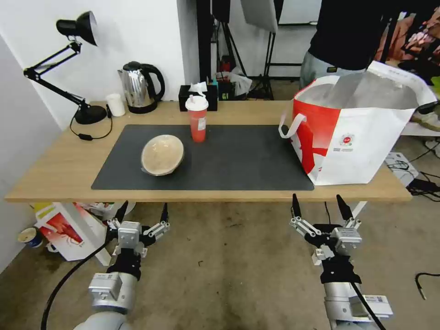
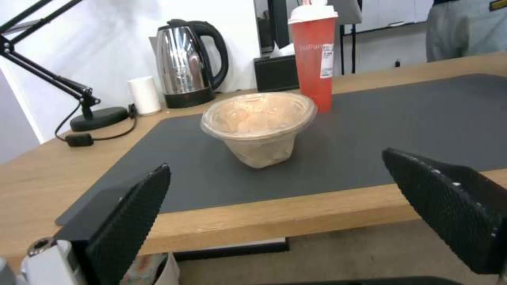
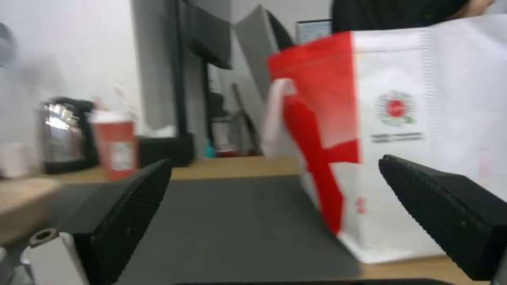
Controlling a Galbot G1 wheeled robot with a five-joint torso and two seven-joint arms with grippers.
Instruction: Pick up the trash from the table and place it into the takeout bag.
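Raised in front of the near edge of the desk [image 1: 68,169], both grippers point forward toward it with their fingers spread apart and nothing between them. The left gripper [image 1: 141,214] sits in front of the near left part of the mat [image 1: 247,156], and the right gripper [image 1: 319,207] sits in front of the mat's near right corner, just in front of the takeout bag [image 1: 362,137].

On the left half of the mat a beige bowl [image 1: 162,154] stands upright, its lidded mouth facing up. From the left wrist it shows straight ahead, between the two black fingers [image 2: 126,221]. Just behind it, at the mat's far edge, a red cup [image 1: 197,119] with a white lid stands upright, apart from the bowl.

The takeout bag stands open at the right end of the desk, its base half on the mat's right edge, foil lining showing inside and a white strap hanging on its left side. The right wrist camera faces the bag's red and white side with its small red logo.

Along the far edge stand a black lamp [image 1: 75,68], a small white cup [image 1: 115,105], a steel kettle [image 1: 140,87] and a black tissue box [image 1: 198,95].
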